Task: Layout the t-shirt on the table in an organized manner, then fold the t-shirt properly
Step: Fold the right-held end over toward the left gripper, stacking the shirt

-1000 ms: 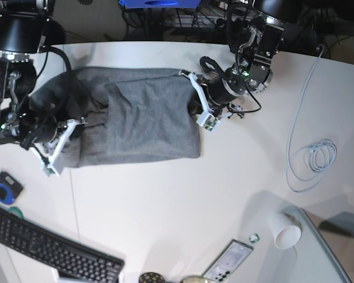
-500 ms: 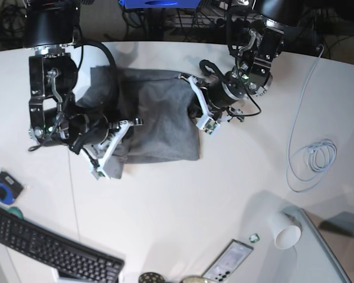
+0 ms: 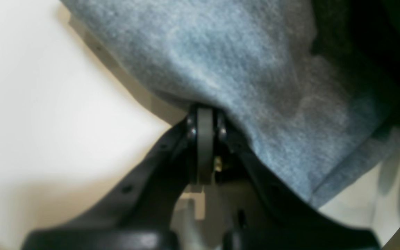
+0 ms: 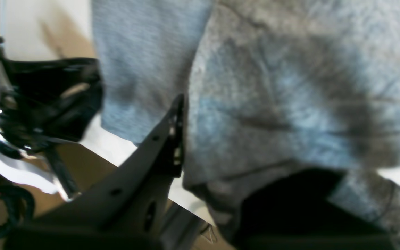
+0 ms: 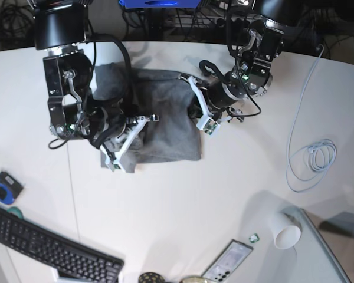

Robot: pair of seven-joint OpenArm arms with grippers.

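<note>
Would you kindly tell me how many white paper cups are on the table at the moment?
1. The white paper cup stands upright on the white table, near the grey glass corner panel. Others may sit outside the view.

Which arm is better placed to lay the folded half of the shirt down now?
Right. The right gripper has fabric of the t-shirt draped on it above the middle; the left gripper is shut on the far edge, anchoring it.

Bare table (image 5: 165,206) lies open in front of the t-shirt (image 5: 171,127); cable (image 5: 310,159) and cup (image 5: 284,231) crowd one side.
</note>
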